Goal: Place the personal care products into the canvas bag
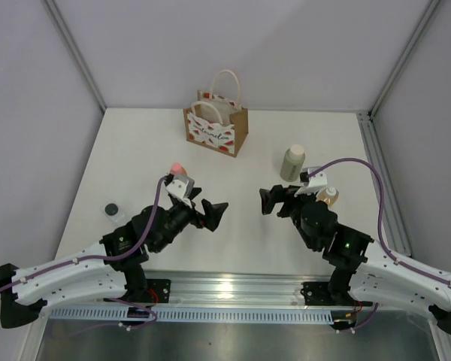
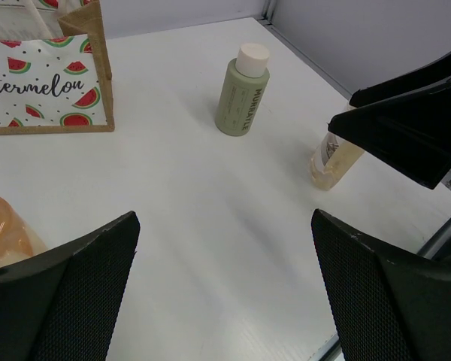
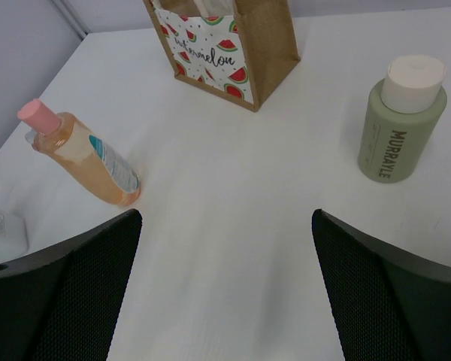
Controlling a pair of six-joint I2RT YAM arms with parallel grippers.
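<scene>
Standing outside canvas bag [image 1: 216, 126]: olive bottle [image 1: 292, 164], peach bottle [image 3: 86, 162]

This is a robotics lab test cell. A plain white tabletop [image 1: 233, 233] is boxed in by blank pale grey wall panels [image 1: 30, 113] set in bare aluminium frame posts [image 1: 74, 53] that rise from its far corners. Along its near edge runs a slotted aluminium mounting rail [image 1: 233, 287]. Bolted to it are a white-and-black left robot arm [image 1: 68, 274] and a matching right robot arm [image 1: 406, 274], each trailing exposed purple cables [image 1: 353, 159].
</scene>
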